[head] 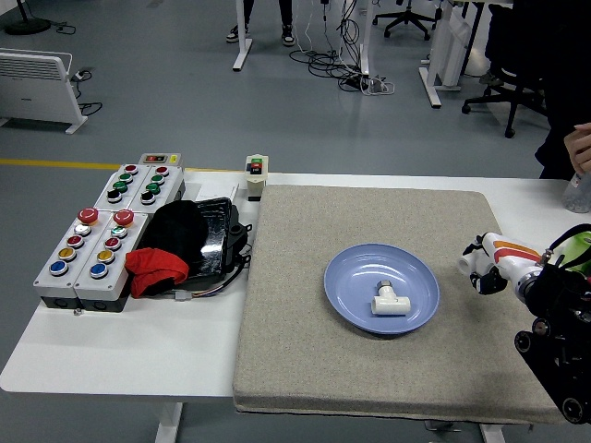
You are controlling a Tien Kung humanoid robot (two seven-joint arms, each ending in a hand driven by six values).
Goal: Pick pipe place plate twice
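Plate: a round, shallow blue plate [351, 295] with a smooth surface lay on the mat, near its middle.
Pipe in plate: a small white T-shaped pipe piece [390, 302] of smooth plastic lay flat inside the plate, toward its right side.
Second pipe: a white pipe piece [475, 261] was seen at the fingertips of the right hand, over the right part of the mat, just right of the plate.
Mat: a grey-beige square mat [305, 369] with a rough, felt-like texture covered the right part of the white table [120, 355].
Things around: two grey button boxes [109, 231] with coloured round buttons stood on the left; beside them were a black tray [217, 242] with black cloth and a red cloth [155, 269]. A small switch box [256, 175] stood at the far edge of the mat.
Right hand: the right hand [499, 268], white with an orange stripe, had its fingers curled around the second pipe.
Person: a hand [581, 148] showed at the right edge.
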